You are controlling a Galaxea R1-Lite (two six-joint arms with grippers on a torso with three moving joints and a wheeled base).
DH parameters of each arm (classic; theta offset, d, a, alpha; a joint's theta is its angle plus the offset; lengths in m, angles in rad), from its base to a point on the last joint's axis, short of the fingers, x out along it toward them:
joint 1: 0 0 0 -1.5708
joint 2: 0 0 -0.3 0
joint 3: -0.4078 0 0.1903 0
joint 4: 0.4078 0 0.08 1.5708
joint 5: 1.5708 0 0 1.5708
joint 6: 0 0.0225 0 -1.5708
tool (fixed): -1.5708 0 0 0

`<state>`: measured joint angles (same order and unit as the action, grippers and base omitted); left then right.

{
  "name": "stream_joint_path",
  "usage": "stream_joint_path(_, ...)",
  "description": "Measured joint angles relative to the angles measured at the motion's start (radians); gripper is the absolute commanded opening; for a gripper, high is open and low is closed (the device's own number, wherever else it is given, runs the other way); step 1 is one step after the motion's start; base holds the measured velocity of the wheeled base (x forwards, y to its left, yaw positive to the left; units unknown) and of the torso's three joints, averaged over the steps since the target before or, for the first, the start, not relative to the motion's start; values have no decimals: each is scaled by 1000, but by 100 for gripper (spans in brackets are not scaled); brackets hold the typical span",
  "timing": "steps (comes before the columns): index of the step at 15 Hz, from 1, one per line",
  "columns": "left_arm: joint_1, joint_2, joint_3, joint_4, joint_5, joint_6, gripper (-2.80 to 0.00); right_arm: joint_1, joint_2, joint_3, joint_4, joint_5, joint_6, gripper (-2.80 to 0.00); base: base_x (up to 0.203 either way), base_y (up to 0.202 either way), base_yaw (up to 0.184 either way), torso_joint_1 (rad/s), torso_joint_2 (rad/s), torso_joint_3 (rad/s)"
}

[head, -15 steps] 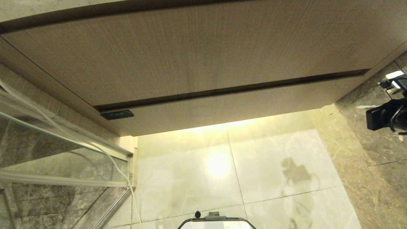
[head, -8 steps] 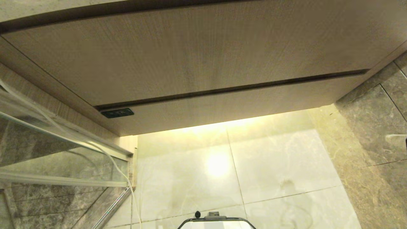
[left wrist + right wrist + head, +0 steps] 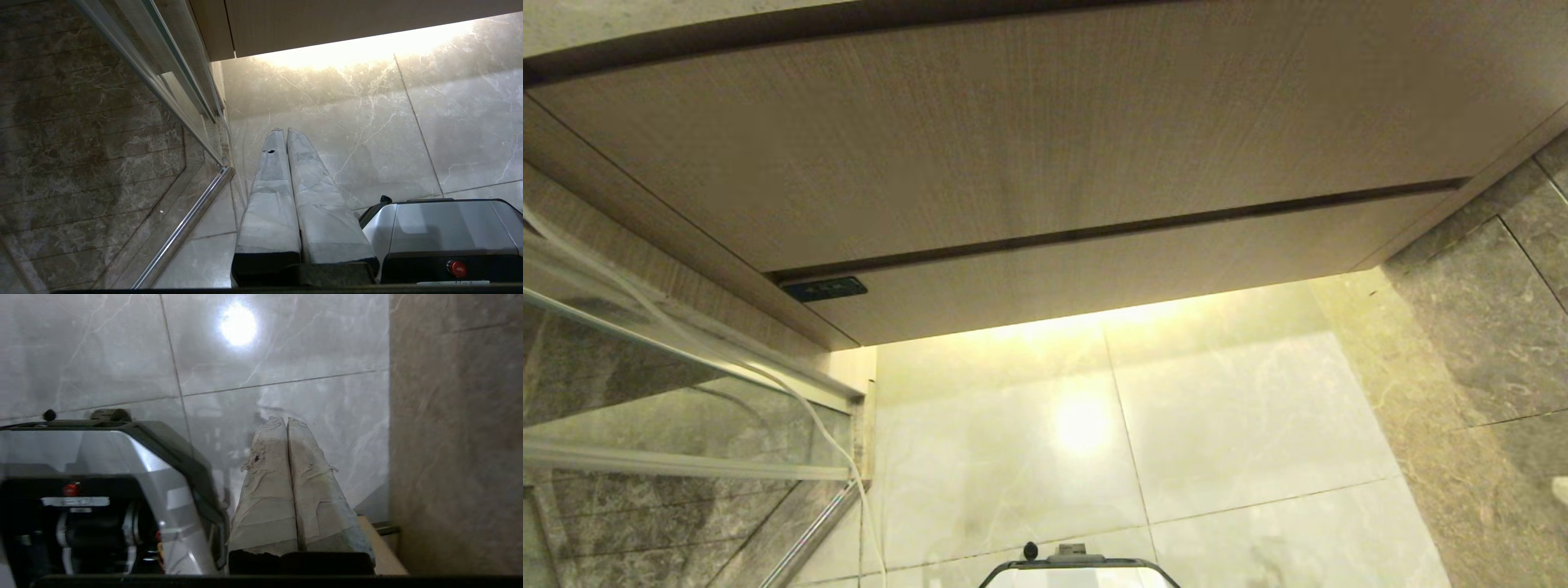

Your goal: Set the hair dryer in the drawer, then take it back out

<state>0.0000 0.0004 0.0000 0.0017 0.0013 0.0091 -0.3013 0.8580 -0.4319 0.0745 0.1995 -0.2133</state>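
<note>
The right gripper (image 3: 287,420) has its two taped fingers pressed flat together with nothing between them, and it points down at the pale marble floor (image 3: 286,355), low beside the robot's silver base (image 3: 135,465) and near a darker stone wall (image 3: 453,428). The left gripper (image 3: 284,130) is likewise closed and empty, its wrapped fingers touching along their length — it hangs over the same pale tiles, between the silver base on one side and a glass panel with a metal rail (image 3: 184,228) on the other. Only a pale tip of the right gripper shows in the head view, at the right edge. There the drawer (image 3: 1127,269) sits fully pushed in, a wide low band of beige wood grain at the foot of the cabinet, with a small black label (image 3: 824,288) at its left corner and a thin dark gap above it. Over that gap stands the taller plain wood-grain front (image 3: 1013,131). Warm light spills from under the drawer onto the floor, where a bright spot glares back. A thin white cord (image 3: 849,465) runs down by the glass at the left — where it ends is hard to make out. No hair dryer shows in any view.
</note>
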Motion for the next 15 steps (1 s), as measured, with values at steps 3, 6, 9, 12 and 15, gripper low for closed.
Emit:
stream_joint_path(3, 0, 0, 0, 0, 0, 0, -280, 81, -175, 141, 11, -45, 92, -280, 0, 0, 0, 0, 0, 0)
stream_joint_path(6, 0, 0, 0, 0, 0, 0, -280, 162, -308, 232, 43, -70, 133, -280, 0, 0, 0, 0, 0, 0)
stream_joint_path(9, 0, 0, 0, 0, 0, 0, -280, 215, -479, 287, 107, -83, 136, -280, 0, 0, 0, 0, 0, 0)
stream_joint_path(12, 0, 0, 0, 0, 0, 0, -280, 265, -658, 325, 104, -139, 154, -280, 0, 0, 0, 0, 0, 0)
stream_joint_path(15, 0, 0, 0, 0, 0, 0, -280, 286, -798, 379, 17, -176, 176, -280, 0, 0, 0, 0, 0, 0)
